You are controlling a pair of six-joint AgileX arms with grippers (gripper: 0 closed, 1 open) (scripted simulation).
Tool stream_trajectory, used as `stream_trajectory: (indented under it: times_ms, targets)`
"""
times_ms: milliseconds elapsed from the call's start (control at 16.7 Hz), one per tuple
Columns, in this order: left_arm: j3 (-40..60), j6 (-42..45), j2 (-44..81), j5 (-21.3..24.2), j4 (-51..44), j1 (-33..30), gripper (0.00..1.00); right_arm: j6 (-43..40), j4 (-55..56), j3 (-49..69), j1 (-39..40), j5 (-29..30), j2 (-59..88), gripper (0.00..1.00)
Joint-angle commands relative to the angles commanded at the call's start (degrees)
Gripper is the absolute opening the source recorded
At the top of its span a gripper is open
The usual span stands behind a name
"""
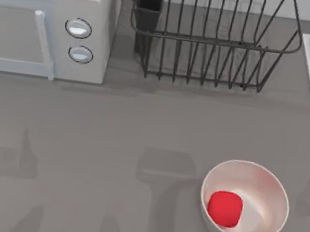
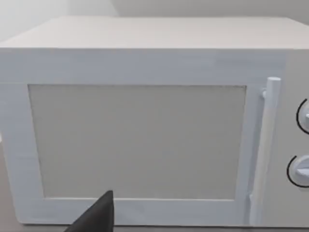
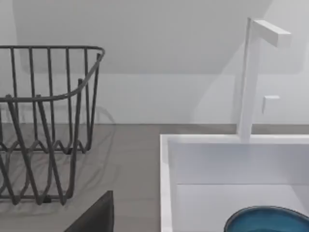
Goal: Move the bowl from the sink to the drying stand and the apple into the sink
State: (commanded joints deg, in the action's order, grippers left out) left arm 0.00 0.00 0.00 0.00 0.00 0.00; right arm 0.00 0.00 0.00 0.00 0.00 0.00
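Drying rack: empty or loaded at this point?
Empty. The top view shows bare counter through the black wire drying rack; the teal-blue bowl sits in the sink.

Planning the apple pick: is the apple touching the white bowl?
Touching. The top view shows the apple lying inside the white bowl, resting on its inner surface towards the bowl's left side, with no gap between them.

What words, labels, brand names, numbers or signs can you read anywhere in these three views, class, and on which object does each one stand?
None: there is no readable text in any view.
The microwave has a blank door and two plain knobs with no numbers.
The drying stand, sink, faucet, bowl, white bowl and apple carry no labels or marks.
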Motion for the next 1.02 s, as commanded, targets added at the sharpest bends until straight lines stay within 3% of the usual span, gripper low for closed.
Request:
stream_trajectory:
  times_ms: [240,480,720,1020]
  targets:
    - [0.0,0.0,0.0,0.0,0.0,0.0,1.00,-0.2,-0.8,1.4,-0.4,0.0,1.2,1.00]
    - [0.0,0.0,0.0,0.0,0.0,0.0,1.00,-1.9,-5.2,11.5,-2.9,-0.3,10.4,1.00]
    - [0.0,0.0,0.0,0.0,0.0,0.0,1.00,-6.2,-12.5,30.5,-6.0,0.0,29.0,1.00]
    - [0.0,0.0,0.0,0.0,0.0,0.0,1.00,-12.0,-24.2,58.1,-8.9,0.9,63.2,1.00]
